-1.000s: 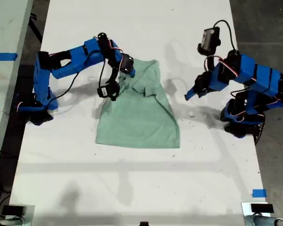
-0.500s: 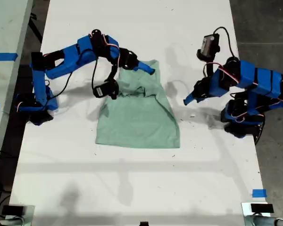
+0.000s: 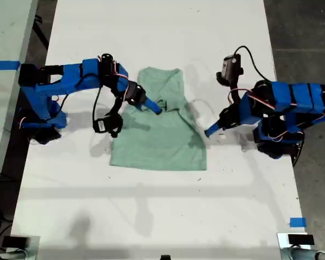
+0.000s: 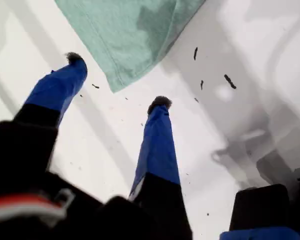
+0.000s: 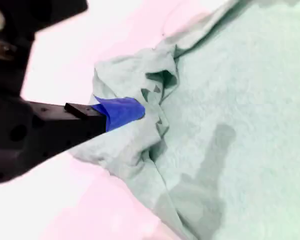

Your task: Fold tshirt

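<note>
Pale mint cloth, the tshirt [image 3: 160,127] lies mid-bench [image 3: 151,216], soft, light, easily bunched. My second end effector [image 5: 121,114] is open above a gathered fold; my first end effector [image 4: 117,82] hangs released beside a hem corner, the best hold.

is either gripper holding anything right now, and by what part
My second gripper holds nothing, open above a bunched fold of the tshirt near its middle. My first gripper is open, holding nothing.

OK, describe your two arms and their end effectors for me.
Both arms are built of bright blue segments joined by black servo blocks, with thin black and red cables looping alongside. My first end effector has two slim blue fingers with dark tips. My second end effector shows a blue finger on a black body.
</note>
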`<action>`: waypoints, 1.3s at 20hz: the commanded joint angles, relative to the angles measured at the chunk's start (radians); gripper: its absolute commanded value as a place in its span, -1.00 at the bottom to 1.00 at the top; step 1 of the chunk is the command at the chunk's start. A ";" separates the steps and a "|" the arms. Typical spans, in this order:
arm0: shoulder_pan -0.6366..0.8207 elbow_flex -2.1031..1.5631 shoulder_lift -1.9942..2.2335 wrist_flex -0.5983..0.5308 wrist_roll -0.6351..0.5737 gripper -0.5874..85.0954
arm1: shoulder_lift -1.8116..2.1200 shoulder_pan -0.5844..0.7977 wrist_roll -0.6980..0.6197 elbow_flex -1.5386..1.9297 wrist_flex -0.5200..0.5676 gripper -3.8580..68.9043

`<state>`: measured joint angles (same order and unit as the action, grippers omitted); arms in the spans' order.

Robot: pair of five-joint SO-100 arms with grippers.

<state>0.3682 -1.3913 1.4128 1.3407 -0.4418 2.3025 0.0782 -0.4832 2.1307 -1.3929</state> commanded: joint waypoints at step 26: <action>-0.158 -0.364 0.308 0.064 0.285 -0.52 | -0.584 -0.066 0.049 0.023 0.423 -0.94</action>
<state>0.2209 -1.7610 1.6552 1.3959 -0.1534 1.7135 0.0061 -0.4357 2.2503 -0.9004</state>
